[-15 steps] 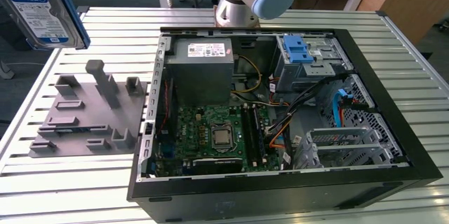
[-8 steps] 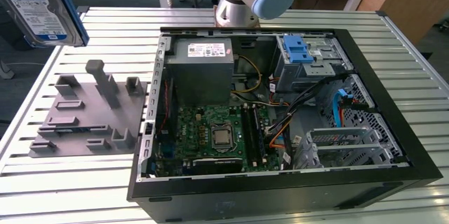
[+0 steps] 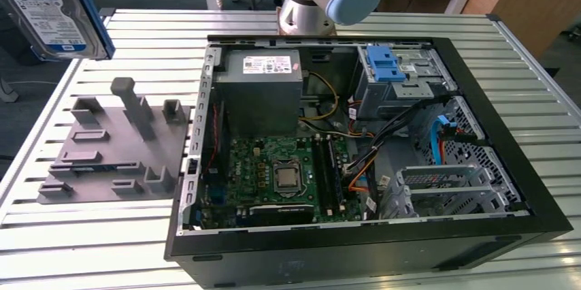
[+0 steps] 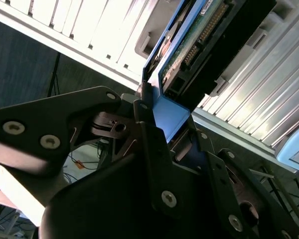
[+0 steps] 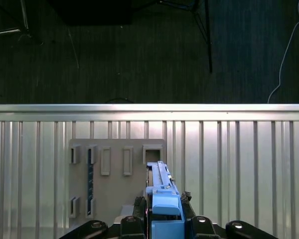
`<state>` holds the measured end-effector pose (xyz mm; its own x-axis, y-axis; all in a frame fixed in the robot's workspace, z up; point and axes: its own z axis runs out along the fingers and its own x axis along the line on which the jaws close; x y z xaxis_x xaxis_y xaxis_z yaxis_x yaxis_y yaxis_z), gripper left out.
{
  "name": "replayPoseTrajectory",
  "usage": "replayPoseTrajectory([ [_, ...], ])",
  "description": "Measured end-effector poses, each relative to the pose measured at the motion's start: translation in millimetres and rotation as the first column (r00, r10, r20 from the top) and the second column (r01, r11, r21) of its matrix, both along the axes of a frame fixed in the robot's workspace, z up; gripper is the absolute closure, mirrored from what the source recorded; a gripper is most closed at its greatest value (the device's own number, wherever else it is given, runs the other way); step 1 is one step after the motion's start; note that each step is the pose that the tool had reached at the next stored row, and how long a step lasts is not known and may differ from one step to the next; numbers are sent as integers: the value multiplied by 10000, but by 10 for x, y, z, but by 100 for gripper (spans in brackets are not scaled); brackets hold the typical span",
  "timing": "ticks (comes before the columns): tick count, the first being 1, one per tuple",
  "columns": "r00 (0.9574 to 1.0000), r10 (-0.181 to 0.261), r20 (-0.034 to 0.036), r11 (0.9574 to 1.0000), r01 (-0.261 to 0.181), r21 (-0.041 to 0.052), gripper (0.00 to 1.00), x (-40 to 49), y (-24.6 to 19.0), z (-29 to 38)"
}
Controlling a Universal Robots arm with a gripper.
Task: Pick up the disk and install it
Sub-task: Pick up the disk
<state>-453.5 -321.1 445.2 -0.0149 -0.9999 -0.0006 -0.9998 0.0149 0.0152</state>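
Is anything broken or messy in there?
Nothing looks broken or spilled. The disk hangs tilted in the air at the exterior view's upper left, clamped between the fingers in the first wrist view. The computer case lies open, cables loose inside.

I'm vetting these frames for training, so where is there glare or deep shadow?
Second wrist view: table slats glare white, the gripper sits in shadow. First wrist view: bright strip along the table edge, dark floor beyond. Exterior view: even light.
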Motion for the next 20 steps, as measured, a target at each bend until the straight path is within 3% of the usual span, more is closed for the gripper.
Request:
replayPoseTrajectory([
  [13,10000,0,2,10000,0,-14,63,0,0,147],
  [20,10000,0,3,10000,0,-15,63,0,0,158],
])
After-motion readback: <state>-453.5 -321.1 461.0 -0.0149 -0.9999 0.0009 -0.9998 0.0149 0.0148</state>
